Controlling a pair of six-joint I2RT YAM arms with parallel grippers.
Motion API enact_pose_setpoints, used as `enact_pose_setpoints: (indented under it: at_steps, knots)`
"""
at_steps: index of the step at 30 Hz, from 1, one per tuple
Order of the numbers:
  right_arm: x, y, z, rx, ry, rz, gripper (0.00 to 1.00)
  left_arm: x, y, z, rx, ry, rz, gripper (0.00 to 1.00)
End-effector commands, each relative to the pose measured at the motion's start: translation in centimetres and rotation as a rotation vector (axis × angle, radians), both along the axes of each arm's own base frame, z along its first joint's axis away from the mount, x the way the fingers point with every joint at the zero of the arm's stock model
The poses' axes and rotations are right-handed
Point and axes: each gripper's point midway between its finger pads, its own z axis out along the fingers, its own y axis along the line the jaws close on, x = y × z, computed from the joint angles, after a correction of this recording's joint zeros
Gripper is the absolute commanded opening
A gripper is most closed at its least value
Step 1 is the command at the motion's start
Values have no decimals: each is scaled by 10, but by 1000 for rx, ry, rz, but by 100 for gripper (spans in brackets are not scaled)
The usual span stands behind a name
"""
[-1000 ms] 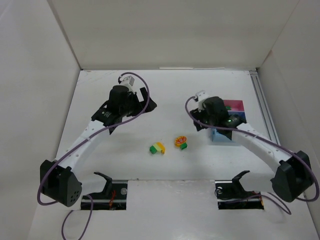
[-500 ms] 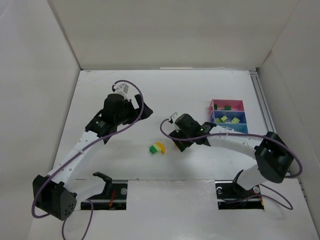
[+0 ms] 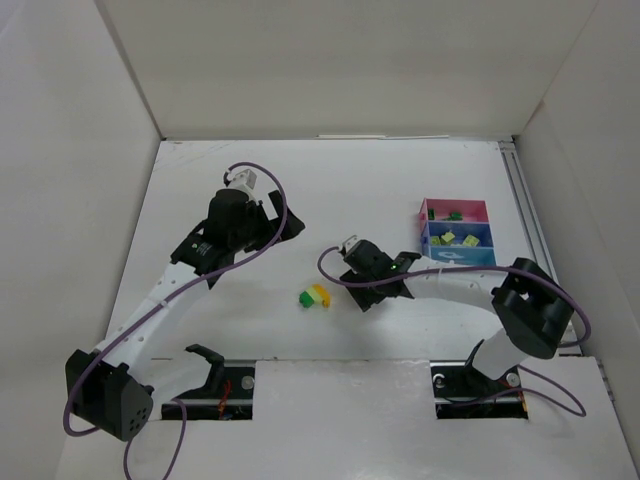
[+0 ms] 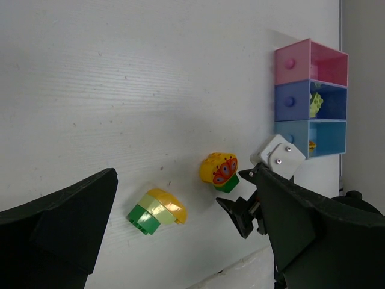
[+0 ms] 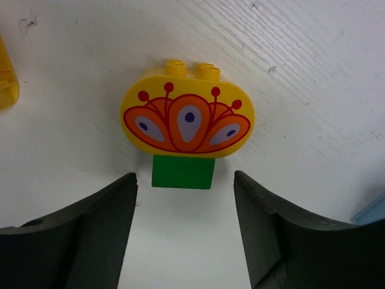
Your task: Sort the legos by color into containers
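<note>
A yellow brick printed with an orange flower, stacked on a green brick (image 5: 187, 126), lies on the white table; it also shows in the left wrist view (image 4: 219, 171). My right gripper (image 5: 183, 180) is open with a finger on each side of the green brick, not touching it; from above it (image 3: 366, 284) hides that clump. A clump of green, pale and yellow bricks (image 3: 315, 296) lies to its left. My left gripper (image 3: 283, 224) is open and empty, held above the table. The pink (image 3: 455, 205), dark blue (image 3: 458, 230) and light blue (image 3: 470, 258) trays hold small bricks.
White walls enclose the table on three sides. A rail (image 3: 528, 215) runs along the right edge beside the trays. The right arm's link (image 3: 450, 285) lies just in front of the trays. Two black brackets (image 3: 210, 357) stand at the near edge.
My right arm has swung left from the trays and come down over the flower clump. My left arm has drawn back slightly to the left.
</note>
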Motion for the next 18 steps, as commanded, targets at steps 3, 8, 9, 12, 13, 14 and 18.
enact_pose_setpoints:
  at_steps: [3,8,9,12,13,14,18]
  knots:
    - [15,9,1,24,-56,-25,66,7,0,9,-8,-24,14,100]
    - [26,15,0,14,-88,-18,62,10,-4,13,-24,-25,10,100]
    - [27,13,0,7,-97,-24,57,10,-4,10,-20,-17,10,100]
    - [32,17,6,32,-123,-43,42,9,-5,10,-25,-15,3,100]
    - [31,15,4,31,-122,-43,31,9,-5,10,-18,-19,-2,100]
    - [32,17,6,48,-135,-44,27,9,-7,12,-28,-24,-14,100]
    - [35,16,14,45,-160,-23,20,8,-12,6,-21,-8,-52,100]
